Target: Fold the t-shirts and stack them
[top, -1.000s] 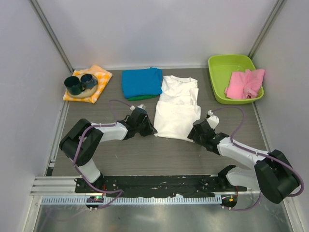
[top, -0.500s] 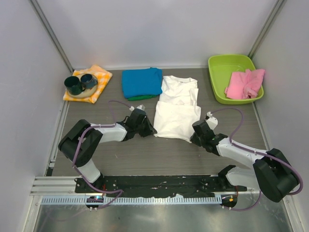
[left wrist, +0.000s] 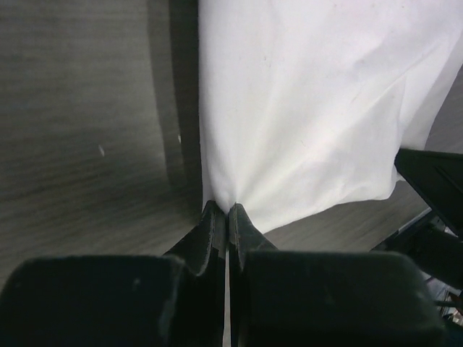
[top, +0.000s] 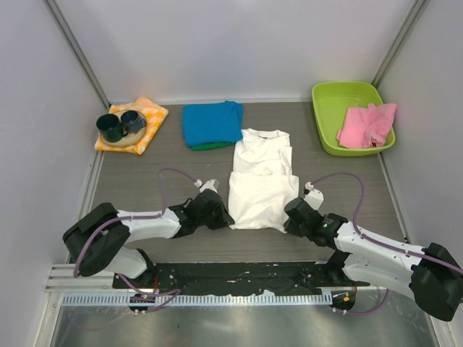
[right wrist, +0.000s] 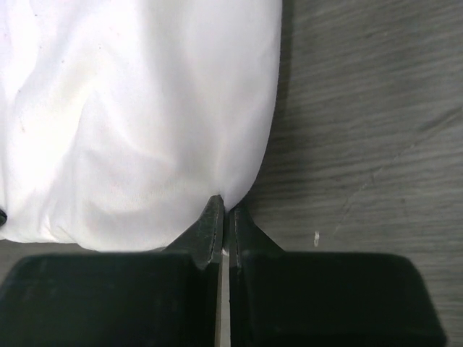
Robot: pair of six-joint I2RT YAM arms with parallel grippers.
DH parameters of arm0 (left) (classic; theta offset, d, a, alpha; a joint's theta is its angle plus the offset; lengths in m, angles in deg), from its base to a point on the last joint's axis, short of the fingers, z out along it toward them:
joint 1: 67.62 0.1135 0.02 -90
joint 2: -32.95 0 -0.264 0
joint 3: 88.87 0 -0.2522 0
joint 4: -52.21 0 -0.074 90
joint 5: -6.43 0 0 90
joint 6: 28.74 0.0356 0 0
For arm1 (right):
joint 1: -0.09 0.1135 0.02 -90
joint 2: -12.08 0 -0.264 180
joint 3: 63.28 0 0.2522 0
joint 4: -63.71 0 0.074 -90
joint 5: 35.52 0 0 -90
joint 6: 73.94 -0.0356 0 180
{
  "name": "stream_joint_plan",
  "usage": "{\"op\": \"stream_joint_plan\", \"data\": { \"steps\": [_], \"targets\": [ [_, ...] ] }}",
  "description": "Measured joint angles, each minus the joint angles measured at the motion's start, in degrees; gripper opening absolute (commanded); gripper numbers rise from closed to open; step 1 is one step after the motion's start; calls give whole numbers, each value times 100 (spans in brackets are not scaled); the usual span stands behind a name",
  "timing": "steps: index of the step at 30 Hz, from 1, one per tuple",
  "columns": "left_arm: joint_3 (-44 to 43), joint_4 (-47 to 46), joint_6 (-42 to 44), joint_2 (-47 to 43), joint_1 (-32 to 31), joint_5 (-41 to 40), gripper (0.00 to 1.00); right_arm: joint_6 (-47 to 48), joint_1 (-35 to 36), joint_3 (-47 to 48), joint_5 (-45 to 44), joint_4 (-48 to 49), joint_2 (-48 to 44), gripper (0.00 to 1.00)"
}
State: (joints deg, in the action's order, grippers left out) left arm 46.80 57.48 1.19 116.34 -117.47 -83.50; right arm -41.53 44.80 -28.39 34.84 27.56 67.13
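Note:
A white t-shirt (top: 262,181) lies partly folded in the middle of the table, its collar toward the back. My left gripper (top: 226,221) is shut on its near left corner, the fabric (left wrist: 289,108) puckering into the black fingertips (left wrist: 215,217). My right gripper (top: 287,223) is shut on the near right corner, where white cloth (right wrist: 145,123) bunches at its fingertips (right wrist: 214,210). Behind, a folded turquoise-blue t-shirt (top: 212,122) rests on a green t-shirt (top: 209,147), of which only an edge shows.
An orange-and-white checked cloth (top: 148,114) at the back left carries two dark cups (top: 120,126). A lime-green tray (top: 327,108) at the back right holds a crumpled pink cloth (top: 367,124). Grey walls enclose the table on three sides.
The right gripper has closed on the shirt's near right corner. Both arms have drawn back toward the near edge, dragging the white t-shirt with them.

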Motion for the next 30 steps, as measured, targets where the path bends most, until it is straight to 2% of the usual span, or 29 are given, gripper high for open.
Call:
{"op": "stream_joint_plan", "data": {
  "steps": [10, 16, 21, 30],
  "targets": [
    [824, 824, -820, -1749, -1316, -1054, 0, -769, 1333, -59, -247, -1005, -737, 1],
    [839, 1482, -1067, -2518, -1987, -1550, 0, -1034, 1989, 13, -549, -1290, -815, 1],
    [323, 2144, -975, -2653, -2131, -1906, 0, -999, 2332, 673, -1010, -1508, -566, 1],
    [-1069, 2758, -238, -2575, -2009, -2594, 0, -413, 2391, 1794, -1932, -1414, 22, 1]
  ]
}}
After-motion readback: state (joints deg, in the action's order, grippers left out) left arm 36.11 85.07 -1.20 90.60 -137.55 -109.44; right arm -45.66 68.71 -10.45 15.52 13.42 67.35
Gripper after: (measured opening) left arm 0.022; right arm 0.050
